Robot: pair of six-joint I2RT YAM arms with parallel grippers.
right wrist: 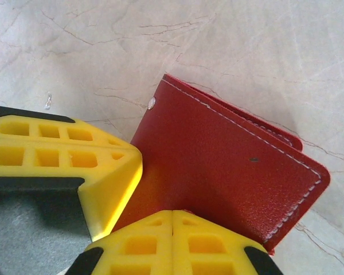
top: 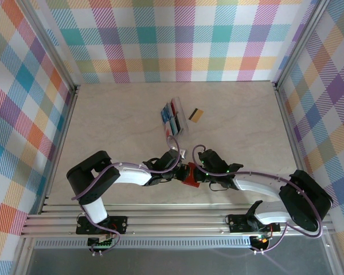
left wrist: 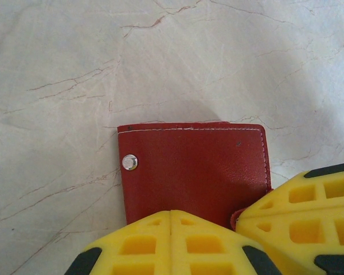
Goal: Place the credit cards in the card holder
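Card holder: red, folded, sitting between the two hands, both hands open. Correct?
One thing is off: both hands are shut. The left wrist view shows the left hand closed tight at the holder's edge, and the right wrist view shows the same for the right hand. The card holder is red, folded and between them.

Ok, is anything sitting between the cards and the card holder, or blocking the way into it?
Nothing lies on the table between the credit cards and the card holder. The holder itself is folded closed, no pockets showing, with the left gripper and right gripper both shut at its edge.
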